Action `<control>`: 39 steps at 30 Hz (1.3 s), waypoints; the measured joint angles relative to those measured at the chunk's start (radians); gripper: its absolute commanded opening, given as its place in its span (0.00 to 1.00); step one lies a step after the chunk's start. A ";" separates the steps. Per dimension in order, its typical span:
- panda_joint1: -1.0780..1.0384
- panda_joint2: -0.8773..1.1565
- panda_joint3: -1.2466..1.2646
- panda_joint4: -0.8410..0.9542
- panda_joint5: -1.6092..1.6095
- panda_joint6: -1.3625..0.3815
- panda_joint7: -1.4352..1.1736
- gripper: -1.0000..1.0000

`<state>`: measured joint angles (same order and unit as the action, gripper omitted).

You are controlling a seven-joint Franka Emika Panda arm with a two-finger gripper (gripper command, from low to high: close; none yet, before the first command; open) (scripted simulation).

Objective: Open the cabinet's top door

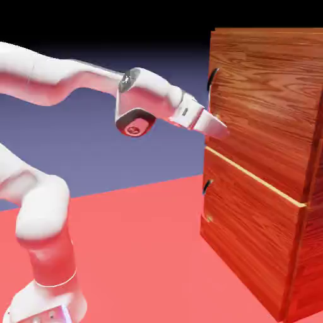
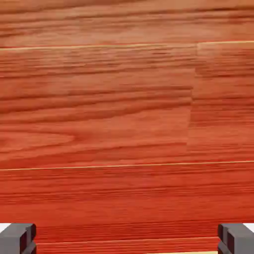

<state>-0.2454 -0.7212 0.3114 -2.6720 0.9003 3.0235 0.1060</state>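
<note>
Right now I see the cabinet (image 1: pixel 265 164) standing at the exterior view's right on the red bench (image 1: pixel 139 252), taller than my arm (image 1: pixel 44 82). Its 2 stacked panels are split by a pale seam (image 1: pixel 252 173). The top door (image 1: pixel 265 101) looks flush with the cabinet's front, and its curved handle (image 1: pixel 213 80) shows as a thin dark sliver near the panel's edge closest to the arm. The lower panel (image 1: pixel 249 240) carries a small dark handle (image 1: pixel 206 185) on the same edge.

My gripper (image 1: pixel 219 130) reaches across from the left and sits right up against the top door's front, below the curved handle and above the seam. I cannot tell whether it touches the wood.

In the hand view, wood grain (image 2: pixel 124 114) fills nearly everything. The 2 grey fingertips (image 2: pixel 17 239) sit far apart at the bottom corners, so the gripper is spread wide with nothing between them.
</note>
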 measured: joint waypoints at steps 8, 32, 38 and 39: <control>-0.099 -0.058 0.120 0.053 0.348 -0.005 -0.245 0.50; -0.398 -0.234 0.481 0.213 1.392 -0.021 -0.982 0.50; -0.472 -0.278 0.572 0.253 1.653 -0.025 -1.166 0.50; -0.485 -0.285 0.587 0.260 1.696 -0.025 -1.197 0.50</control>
<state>-0.7303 -1.0062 0.8982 -2.4120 2.5966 2.9980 -1.0905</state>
